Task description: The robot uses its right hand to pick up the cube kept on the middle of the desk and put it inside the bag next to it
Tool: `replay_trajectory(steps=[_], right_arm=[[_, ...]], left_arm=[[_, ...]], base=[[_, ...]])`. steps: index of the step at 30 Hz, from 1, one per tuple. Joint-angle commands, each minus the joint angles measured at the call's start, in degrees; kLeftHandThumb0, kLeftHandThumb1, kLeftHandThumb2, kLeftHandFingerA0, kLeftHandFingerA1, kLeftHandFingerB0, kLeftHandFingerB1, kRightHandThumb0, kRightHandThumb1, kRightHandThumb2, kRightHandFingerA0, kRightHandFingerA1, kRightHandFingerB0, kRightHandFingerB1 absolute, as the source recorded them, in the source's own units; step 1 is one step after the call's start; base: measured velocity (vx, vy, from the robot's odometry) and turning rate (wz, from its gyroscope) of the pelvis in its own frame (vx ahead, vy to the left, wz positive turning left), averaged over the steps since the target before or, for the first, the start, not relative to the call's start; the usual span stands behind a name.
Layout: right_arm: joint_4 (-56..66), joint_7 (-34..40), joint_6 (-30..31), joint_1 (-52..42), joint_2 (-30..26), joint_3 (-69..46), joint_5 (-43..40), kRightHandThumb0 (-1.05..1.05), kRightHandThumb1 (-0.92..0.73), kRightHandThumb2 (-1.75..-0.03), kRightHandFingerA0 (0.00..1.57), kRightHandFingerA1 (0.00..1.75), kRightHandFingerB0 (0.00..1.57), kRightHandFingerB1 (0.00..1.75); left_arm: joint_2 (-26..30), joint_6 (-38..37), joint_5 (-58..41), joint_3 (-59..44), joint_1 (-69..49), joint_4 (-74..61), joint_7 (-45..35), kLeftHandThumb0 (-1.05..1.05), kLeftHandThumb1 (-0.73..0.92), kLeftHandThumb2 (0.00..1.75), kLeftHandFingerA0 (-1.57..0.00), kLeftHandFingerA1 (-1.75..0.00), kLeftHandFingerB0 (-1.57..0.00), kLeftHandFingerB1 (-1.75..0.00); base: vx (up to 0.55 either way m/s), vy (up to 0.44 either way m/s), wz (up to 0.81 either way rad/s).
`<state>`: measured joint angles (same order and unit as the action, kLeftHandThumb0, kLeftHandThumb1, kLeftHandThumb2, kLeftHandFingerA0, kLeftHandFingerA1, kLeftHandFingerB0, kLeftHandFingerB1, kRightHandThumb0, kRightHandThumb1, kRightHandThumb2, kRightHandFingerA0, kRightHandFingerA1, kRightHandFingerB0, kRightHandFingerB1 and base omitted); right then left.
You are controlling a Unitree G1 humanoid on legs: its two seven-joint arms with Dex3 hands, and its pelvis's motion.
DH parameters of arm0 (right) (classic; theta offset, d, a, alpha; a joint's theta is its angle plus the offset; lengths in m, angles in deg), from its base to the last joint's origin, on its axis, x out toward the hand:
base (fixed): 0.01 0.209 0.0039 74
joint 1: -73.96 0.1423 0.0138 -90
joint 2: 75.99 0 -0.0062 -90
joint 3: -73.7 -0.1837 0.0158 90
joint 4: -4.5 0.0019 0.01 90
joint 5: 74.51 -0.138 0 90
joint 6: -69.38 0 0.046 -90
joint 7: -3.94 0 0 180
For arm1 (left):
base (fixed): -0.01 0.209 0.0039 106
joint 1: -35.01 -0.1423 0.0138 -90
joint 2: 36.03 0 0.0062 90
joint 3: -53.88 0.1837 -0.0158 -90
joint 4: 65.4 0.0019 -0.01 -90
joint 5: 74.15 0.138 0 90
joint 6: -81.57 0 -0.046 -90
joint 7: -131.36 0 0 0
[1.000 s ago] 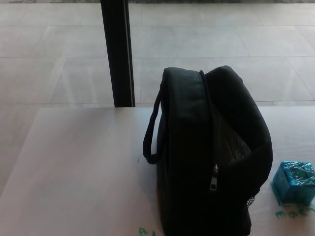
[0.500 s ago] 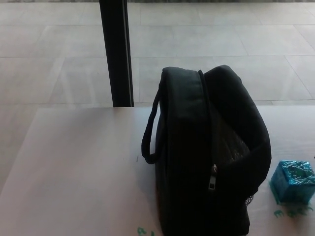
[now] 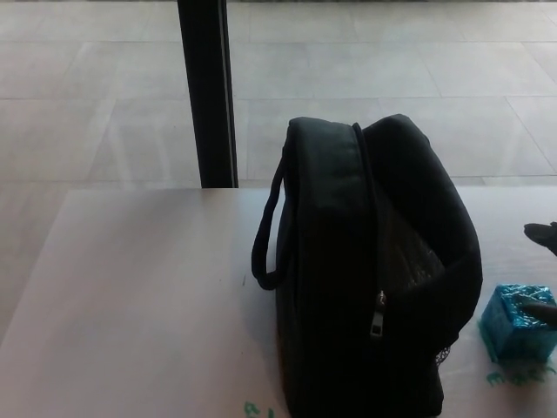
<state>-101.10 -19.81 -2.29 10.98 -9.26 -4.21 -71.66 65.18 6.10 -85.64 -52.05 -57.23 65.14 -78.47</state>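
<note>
Head view: pale desk (image 3: 130, 296) takes up the lower frame, tiled floor behind, a black post (image 3: 207, 91) standing at the desk's far edge. Black bag (image 3: 365, 270) sits upright right of centre, top unzipped and gaping, carry handle (image 3: 265, 231) on its left side. Blue cube (image 3: 515, 324) on the desk just right of the bag. Right hand (image 3: 544, 270) barely in at the right edge, one fingertip above the cube, another at its top; apart, nothing gripped. Left hand out of frame.

Right hand (image 3: 543, 270) at right edge, only two dark fingertips visible, apart.
</note>
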Motion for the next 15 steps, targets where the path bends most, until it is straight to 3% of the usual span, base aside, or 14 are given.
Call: replay_trajectory(steps=[1, 2, 3, 5, 6, 8, 9, 10, 15], right_arm=[[-2.6, -0.5, -0.9, 3.7, 0.5, 2.3, 5.7, -0.86, -0.46, -0.79, 0.0, 0.01, 0.0, 0.0], [-2.8, -0.5, -0.9, 3.9, 0.6, 2.4, 6.0, -0.86, -0.46, -0.79, 0.0, 0.01, 0.0, 0.0], [-5.9, 0.0, -1.9, 4.7, 0.5, 3.2, 7.2, -0.78, -0.43, -0.74, 0.0, 0.01, 0.0, 0.03], [-6.7, 0.0, -2.4, 5.0, 0.6, 3.3, 7.5, -0.78, -0.43, -0.74, 0.0, 0.01, 0.0, 0.03], [-7.5, 0.2, -2.2, 4.3, 0.6, 2.8, 7.4, -0.82, -0.44, -0.75, 0.0, 0.0, 0.0, 0.0], [-8.8, 0.5, -3.4, 3.9, 0.7, 2.5, 7.6, -0.81, -0.44, -0.76, 0.0, 0.01, 0.0, 0.0], [-9.3, 0.3, -3.5, 3.8, 0.6, 2.8, 8.1, -0.81, -0.44, -0.75, 0.0, 0.01, 0.0, 0.0], [-9.9, 0.7, -4.8, 3.0, 0.5, 3.6, 9.3, -0.85, -0.48, -0.82, 0.0, 0.1, 0.0, 0.0], [-10.3, 0.3, -5.9, 1.6, 1.4, 4.0, 10.0, -0.85, -0.48, -0.81, 0.0, 0.12, 0.0, 0.0]], left_arm=[[1.1, 0.0, 0.2, 0.2, 0.0, -0.6, -0.2, -0.77, 0.52, 0.83, -0.22, -0.55, -0.18, -0.47], [1.0, 0.1, 0.1, 0.2, 0.0, -0.7, -0.2, -0.77, 0.52, 0.83, -0.22, -0.55, -0.18, -0.47], [1.1, 0.5, 0.1, 0.2, 0.1, -0.6, -0.1, -0.73, 0.67, 0.6, -0.26, -0.52, -0.2, -0.39], [1.1, 0.5, 0.1, 0.1, 0.1, -0.6, -0.1, -0.73, 0.67, 0.6, -0.26, -0.52, -0.2, -0.39], [1.0, 1.1, -0.4, -0.2, 0.3, -0.6, -0.3, -0.77, 0.51, 0.82, -0.21, -0.55, -0.18, -0.47], [1.2, 1.1, -0.2, 0.0, 0.3, -0.5, -0.5, -0.78, 0.51, 0.83, -0.21, -0.55, -0.18, -0.47], [1.3, 0.9, -0.1, 0.1, 0.4, -0.4, -0.6, -0.75, 0.66, 0.6, -0.25, -0.52, -0.2, -0.39], [1.2, 0.0, 0.2, 0.2, 0.3, -0.5, -0.4, -0.76, 0.66, 0.6, -0.26, -0.53, -0.21, -0.4], [1.3, 0.2, -0.2, 0.1, 0.3, -0.6, -0.8, -0.75, 0.66, 0.6, -0.25, -0.52, -0.2, -0.39]], base=[[0.0, 0.0, 0.0], [0.0, 0.0, 0.0], [0.0, 0.0, 0.0], [0.0, 0.0, 0.0], [0.0, 0.0, 0.0], [0.0, 0.0, 0.0], [0.0, 0.0, 0.0], [0.0, 0.0, 0.0], [0.0, 0.0, 0.0]])
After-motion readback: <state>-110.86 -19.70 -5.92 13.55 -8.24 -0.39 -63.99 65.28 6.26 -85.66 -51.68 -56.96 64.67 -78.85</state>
